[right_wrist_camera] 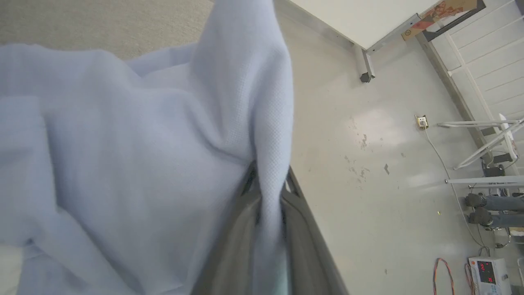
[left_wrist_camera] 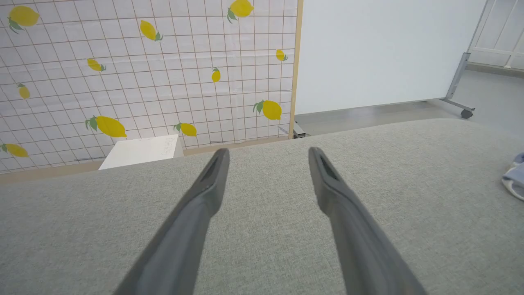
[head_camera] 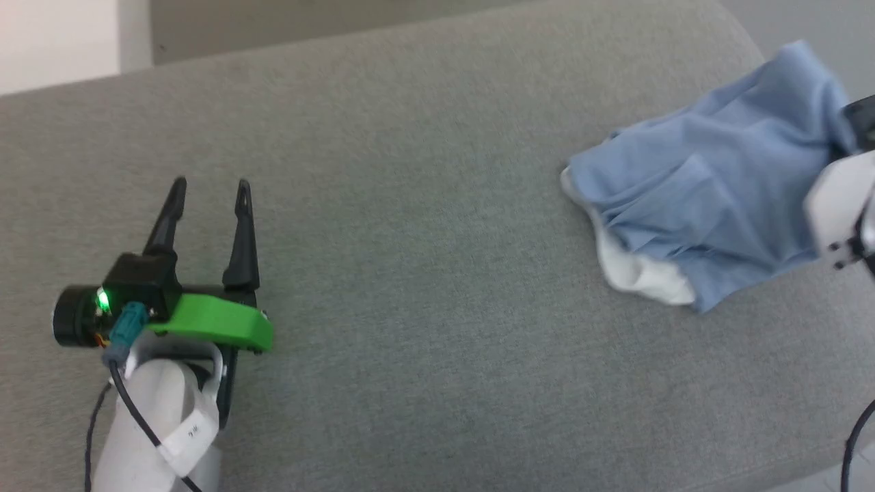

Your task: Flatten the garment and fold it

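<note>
The garment (head_camera: pixel 711 198), a light blue knit shirt with a white part showing at its lower left, lies bunched at the right end of the grey cushioned surface (head_camera: pixel 424 273). One edge of it is lifted toward my right arm (head_camera: pixel 844 212). In the right wrist view my right gripper (right_wrist_camera: pixel 268 184) is shut on a fold of the garment (right_wrist_camera: pixel 123 164), and the cloth drapes over the fingers. My left gripper (head_camera: pixel 210 195) hovers open over bare cushion at the left, far from the shirt. A corner of the garment (left_wrist_camera: pixel 515 180) shows at the left wrist view's right edge.
The cushion's rounded far edge (head_camera: pixel 615 27) runs along the top, with floor beyond. A lemon-patterned screen (left_wrist_camera: pixel 143 73) and a white panel (left_wrist_camera: pixel 380 49) stand behind it. Past the cushion's right end lie floor (right_wrist_camera: pixel 368 164), cables and a person's shoes (right_wrist_camera: pixel 477 209).
</note>
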`<state>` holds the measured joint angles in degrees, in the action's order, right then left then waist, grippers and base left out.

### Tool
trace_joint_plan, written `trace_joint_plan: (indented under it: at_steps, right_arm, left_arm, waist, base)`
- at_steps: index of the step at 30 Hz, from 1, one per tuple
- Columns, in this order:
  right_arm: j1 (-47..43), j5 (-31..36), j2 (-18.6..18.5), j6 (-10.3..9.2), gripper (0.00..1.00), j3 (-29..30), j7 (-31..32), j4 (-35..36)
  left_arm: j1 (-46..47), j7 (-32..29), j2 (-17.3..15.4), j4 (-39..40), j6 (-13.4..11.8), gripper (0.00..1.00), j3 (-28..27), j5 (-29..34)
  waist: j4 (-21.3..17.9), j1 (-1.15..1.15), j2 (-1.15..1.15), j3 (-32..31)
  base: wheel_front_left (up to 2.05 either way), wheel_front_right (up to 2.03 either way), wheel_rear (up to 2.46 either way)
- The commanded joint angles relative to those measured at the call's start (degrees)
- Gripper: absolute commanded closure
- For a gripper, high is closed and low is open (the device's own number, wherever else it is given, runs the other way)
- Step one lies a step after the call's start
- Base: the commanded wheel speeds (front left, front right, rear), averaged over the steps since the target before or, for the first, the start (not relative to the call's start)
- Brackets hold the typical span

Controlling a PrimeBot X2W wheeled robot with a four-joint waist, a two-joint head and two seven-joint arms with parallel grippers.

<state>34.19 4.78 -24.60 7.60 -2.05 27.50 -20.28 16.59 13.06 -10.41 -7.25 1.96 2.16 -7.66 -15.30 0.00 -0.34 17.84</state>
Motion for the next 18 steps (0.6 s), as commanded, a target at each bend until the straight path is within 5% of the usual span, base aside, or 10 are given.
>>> trace_joint_plan:
  at_steps: [1,14,15,16,17,18]
  right_arm:
    - [2.0,1.1,0.3,-0.11,1.00,2.1,-1.8,-1.5]
    - [8.5,10.9,4.1,-0.11,1.00,15.9,-8.5,-12.2]
    - [8.6,11.5,4.7,-0.11,0.92,17.6,-8.7,-12.7]
    - [8.6,12.1,5.0,-0.11,0.68,18.7,-8.7,-13.3]
    - [8.3,12.7,5.4,-0.11,0.56,20.1,-8.5,-14.1]
    - [8.0,13.2,5.6,-0.11,0.24,21.1,-8.3,-14.7]
  left_arm:
    - [1.5,-0.5,-0.7,0.7,0.3,0.00,0.1,0.9]
    - [3.3,-2.4,-2.3,3.1,0.0,0.00,0.9,1.3]
    - [3.1,-2.3,-2.2,2.8,0.0,0.00,1.0,1.2]
    - [3.0,-2.1,-2.2,2.5,0.0,0.00,1.0,1.1]
    - [2.8,-1.9,-2.0,2.1,-0.1,0.00,1.1,0.9]
    - [2.6,-1.7,-1.8,1.7,-0.2,0.00,1.2,0.8]
  waist:
    - [-2.9,0.00,0.34,5.1]
    - [0.5,0.00,0.34,9.1]
    - [0.8,0.00,0.34,8.7]
    - [1.1,0.00,0.34,8.2]
    - [1.5,0.00,0.34,7.3]
    - [1.8,0.00,0.34,6.6]
  base:
    - [0.00,0.00,0.00]
    - [0.00,0.00,0.00]
    - [0.00,0.00,0.00]
    - [0.00,0.00,0.00]
    - [0.00,0.00,0.00]
    - [0.00,0.00,0.00]
